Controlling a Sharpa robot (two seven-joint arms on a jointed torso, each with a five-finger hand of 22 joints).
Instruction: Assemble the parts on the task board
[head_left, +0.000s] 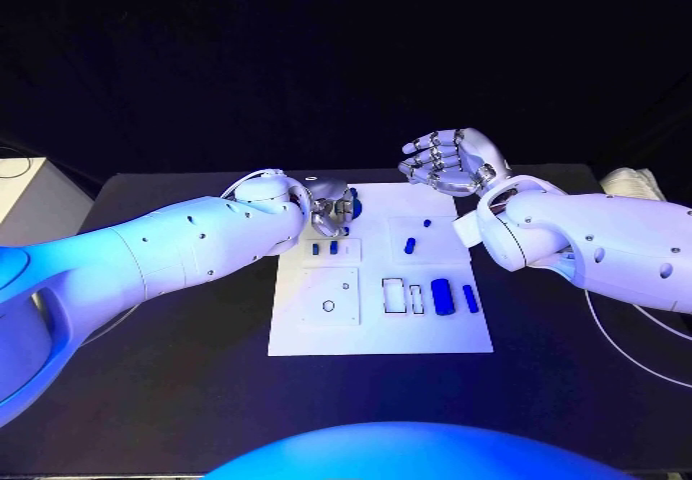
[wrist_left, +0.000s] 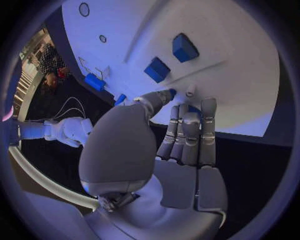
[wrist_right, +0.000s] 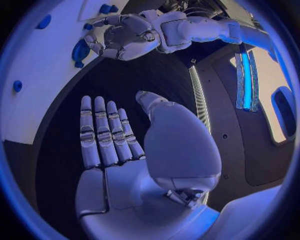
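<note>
Nearest, loose blue parts (head_left: 441, 296) lie on the white task board (head_left: 378, 335), mid-worktop. Farther back, the left hand (head_left: 329, 208) presses fingertips onto a round blue part (head_left: 351, 205); whether it grips, I cannot tell. Push straight down, squarely. Beyond the board's far edge, the right hand (head_left: 450, 160) hovers released.

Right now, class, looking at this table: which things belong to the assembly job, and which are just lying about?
Belong to the job:
white board
small blue pieces on it
left hand, at the board's far edge
right hand, raised beyond the board, holding nothing

Just lying about:
white cable on the table's right side
white box at the left
</note>
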